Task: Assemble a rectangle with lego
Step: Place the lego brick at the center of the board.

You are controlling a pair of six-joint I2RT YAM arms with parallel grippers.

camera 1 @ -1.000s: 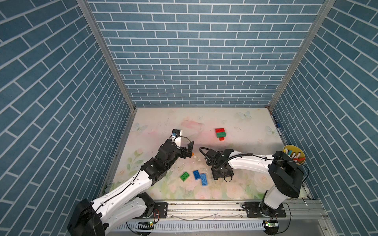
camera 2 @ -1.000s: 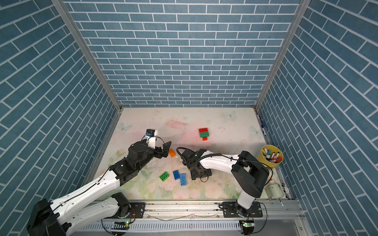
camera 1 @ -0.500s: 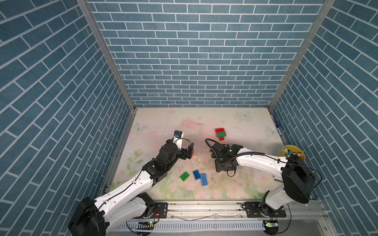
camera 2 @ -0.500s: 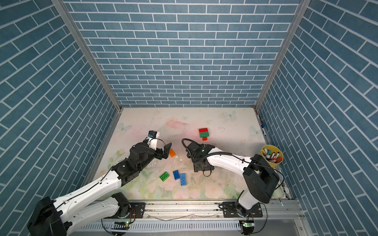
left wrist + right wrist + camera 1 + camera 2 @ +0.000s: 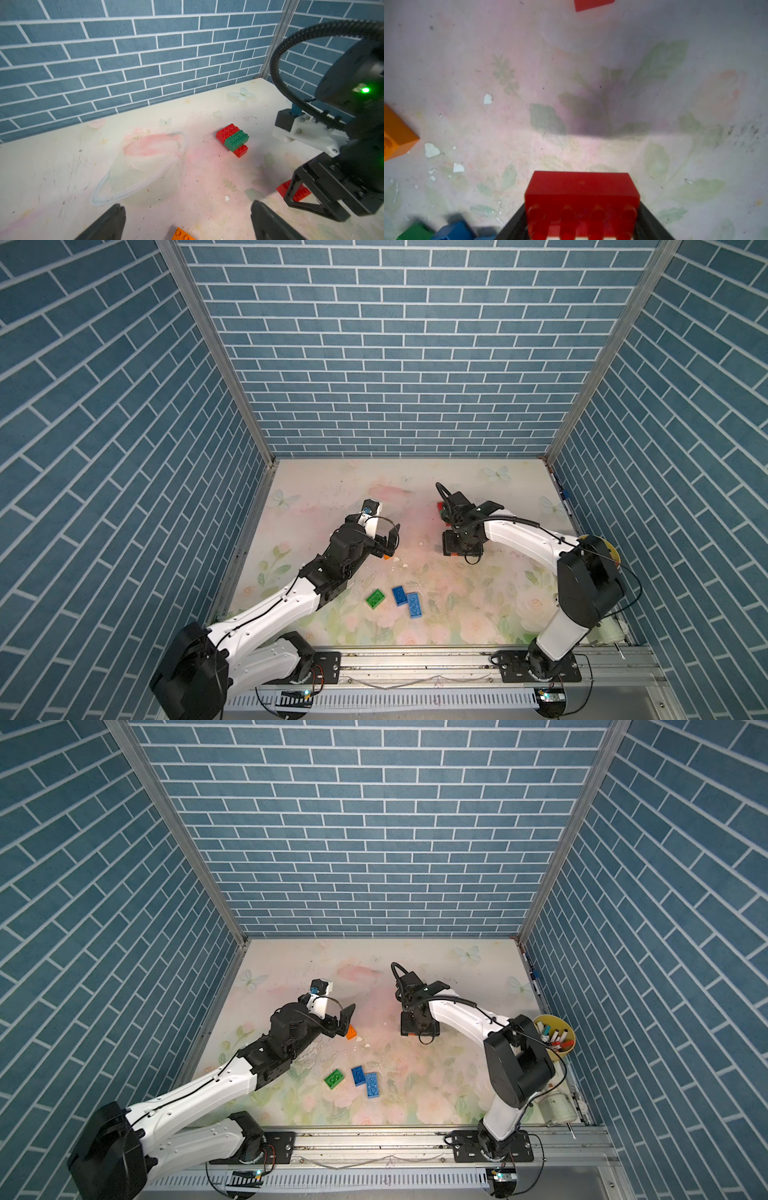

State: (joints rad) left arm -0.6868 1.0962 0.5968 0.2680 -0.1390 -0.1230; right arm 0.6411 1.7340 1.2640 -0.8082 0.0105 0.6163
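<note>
My right gripper [image 5: 582,222] is shut on a red lego brick [image 5: 581,193] and holds it just above the mat, studs toward the camera. In both top views it [image 5: 461,549] [image 5: 419,1029] hangs near the mat's middle. My arm largely hides a joined group of red and green bricks [image 5: 232,138], which peeks out as red [image 5: 439,506]. My left gripper [image 5: 188,207] [image 5: 388,541] is open, empty, and hovers over an orange brick [image 5: 182,234] [image 5: 351,1032]. A green brick [image 5: 375,599] and two blue bricks [image 5: 400,595] [image 5: 414,605] lie loose near the front.
A yellow cup of marker pens [image 5: 555,1031] stands by the right wall, with a white cylinder [image 5: 557,1108] in front of it. Tiled walls close three sides. The metal rail [image 5: 415,659] runs along the front. White flecks [image 5: 431,149] dot the mat.
My right gripper has carried the red brick away from the blue bricks toward the back, nearer the red and green group. The left arm has barely shifted.
</note>
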